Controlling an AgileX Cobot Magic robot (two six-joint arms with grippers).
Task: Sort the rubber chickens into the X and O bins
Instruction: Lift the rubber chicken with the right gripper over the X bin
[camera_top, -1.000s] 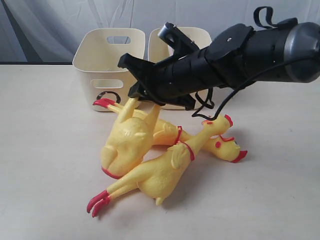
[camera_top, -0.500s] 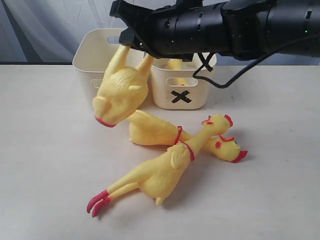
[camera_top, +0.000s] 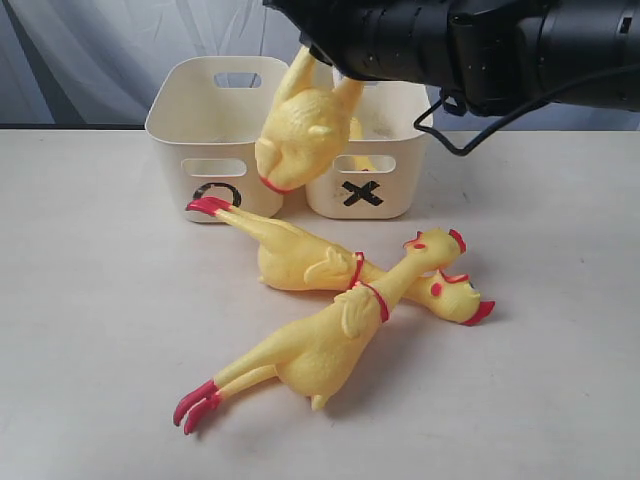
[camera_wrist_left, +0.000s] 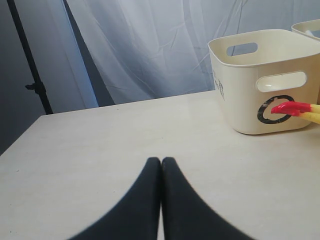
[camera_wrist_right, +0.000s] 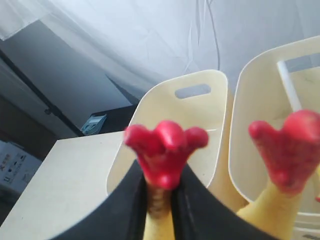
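rubber chicken (camera_top: 300, 135), glossy yellow, pinched in right end effector (camera_wrist_right: 159, 180)

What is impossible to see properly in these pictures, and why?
Exterior view: contents of the cream-white plastic X bin, behind its wall and the hanging yellow rubber chicken.
Exterior and left wrist views: part of the black O mark, under a lying chicken's red foot.
Right wrist view: the hanging chicken's body, cut off by the picture's edge.

Two crossed chickens (camera_top: 320, 345) lie before the O bin (camera_top: 172, 150) and X bin (camera_top: 398, 195).
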